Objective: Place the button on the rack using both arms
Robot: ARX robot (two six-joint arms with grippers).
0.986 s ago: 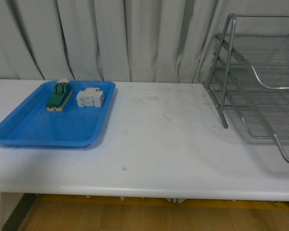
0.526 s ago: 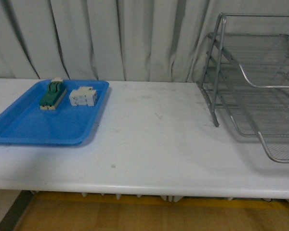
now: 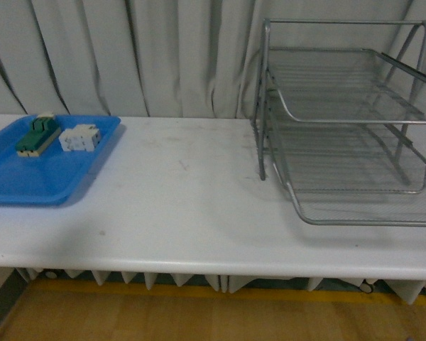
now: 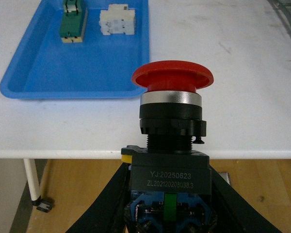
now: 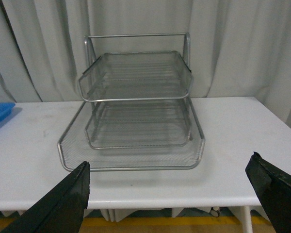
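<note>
Rack (image 3: 344,135) now sits further left in front view; left fingers (image 4: 111,204) clamp the button (image 4: 172,80), cap outward, while empty right fingers (image 5: 63,204) gape facing the rack.

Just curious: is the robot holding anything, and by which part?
The left gripper holds the button by its dark body, red cap free. The right gripper is open, empty.

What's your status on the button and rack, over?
Left gripper shut on button. Right gripper open, empty, facing rack. Rack tiers empty; nothing blocking.
</note>
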